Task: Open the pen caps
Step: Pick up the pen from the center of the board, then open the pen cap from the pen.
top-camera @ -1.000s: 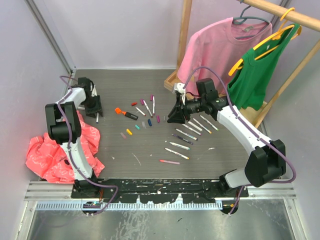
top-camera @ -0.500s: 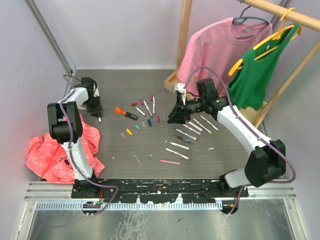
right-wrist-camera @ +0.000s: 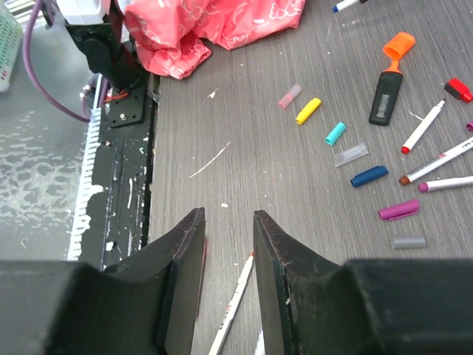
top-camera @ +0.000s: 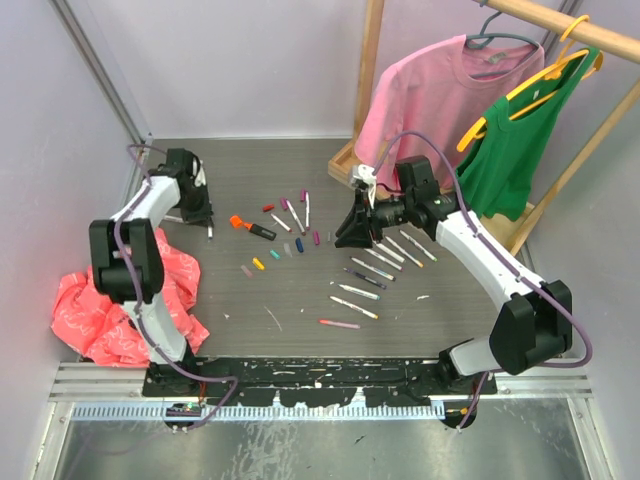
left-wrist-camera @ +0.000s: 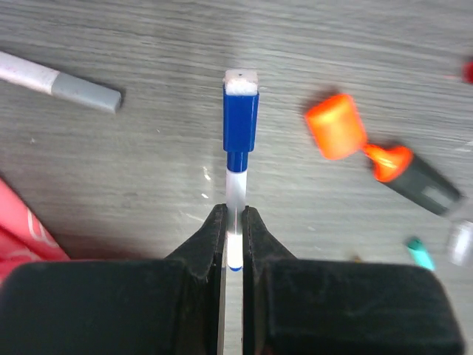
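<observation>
Grey wood-grain tabletop [top-camera: 260,290] fills the overhead view, with a crumpled pink cloth [top-camera: 110,300] at its lower left. A pink sweatshirt [top-camera: 440,95] and a green top [top-camera: 510,150] hang from a wooden rack [top-camera: 372,70] at the upper right.

In the upper left of that view, the left gripper [left-wrist-camera: 233,214] has its jaws pressed together on the pale barrel of a slim pen [left-wrist-camera: 236,185]. The pen points away from the wrist camera, and its blue cap [left-wrist-camera: 241,118] is seated on the far end. Whether the pen touches the table cannot be told. Just to its right lies the orange-and-black marker [left-wrist-camera: 414,181], with an orange cap [left-wrist-camera: 336,135] at its tip; whether that cap is seated is unclear.

The right gripper [right-wrist-camera: 225,222] hangs above the middle of the table, jaws partly spread with nothing between them. Beyond it lie loose caps [right-wrist-camera: 308,110] in a loose line: pink, yellow, teal, clear, dark blue, magenta and grey. More pens [top-camera: 375,268] lie side by side at centre right of the overhead view.
</observation>
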{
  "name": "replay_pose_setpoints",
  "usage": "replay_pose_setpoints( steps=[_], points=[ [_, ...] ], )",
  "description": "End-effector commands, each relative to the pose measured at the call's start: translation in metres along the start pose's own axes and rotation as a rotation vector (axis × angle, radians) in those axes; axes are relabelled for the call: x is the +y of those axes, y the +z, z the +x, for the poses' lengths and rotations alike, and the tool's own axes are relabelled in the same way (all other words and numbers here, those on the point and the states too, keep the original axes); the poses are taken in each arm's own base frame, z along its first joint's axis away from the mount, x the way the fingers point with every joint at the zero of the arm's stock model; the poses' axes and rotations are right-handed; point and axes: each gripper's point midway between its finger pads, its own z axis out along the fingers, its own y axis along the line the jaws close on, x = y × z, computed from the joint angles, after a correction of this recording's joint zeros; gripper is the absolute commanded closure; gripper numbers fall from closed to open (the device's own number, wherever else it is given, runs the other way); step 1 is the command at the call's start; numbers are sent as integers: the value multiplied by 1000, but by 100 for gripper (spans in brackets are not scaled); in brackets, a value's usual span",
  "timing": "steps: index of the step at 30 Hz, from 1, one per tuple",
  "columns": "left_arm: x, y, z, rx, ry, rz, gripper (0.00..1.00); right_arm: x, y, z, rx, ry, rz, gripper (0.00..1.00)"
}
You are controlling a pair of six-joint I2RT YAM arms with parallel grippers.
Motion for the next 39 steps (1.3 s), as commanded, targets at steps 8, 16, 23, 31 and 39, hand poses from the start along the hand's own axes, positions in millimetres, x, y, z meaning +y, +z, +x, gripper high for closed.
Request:
replay_pose_setpoints(
  steps=[8,16,23,31,39],
  points=[
    [-88,-152,-19,-462,-116,533,100,34,-36,-42,-161,-114,-32,61],
    [-155,-221,42,-652,-39,917,100,43,-45,-48,-243,-176,9,49],
    [-207,-249,89,-807,26,1077,100,41,-39,-33,-268,-157,-4,40],
    [-235,-266,120,-931,16,1173,100,34,-30,-23,-277,-73,-25,40],
    [-258,-272,133,-1002,20,1175,100,33,-22,-18,-263,-21,-47,40]
  ],
)
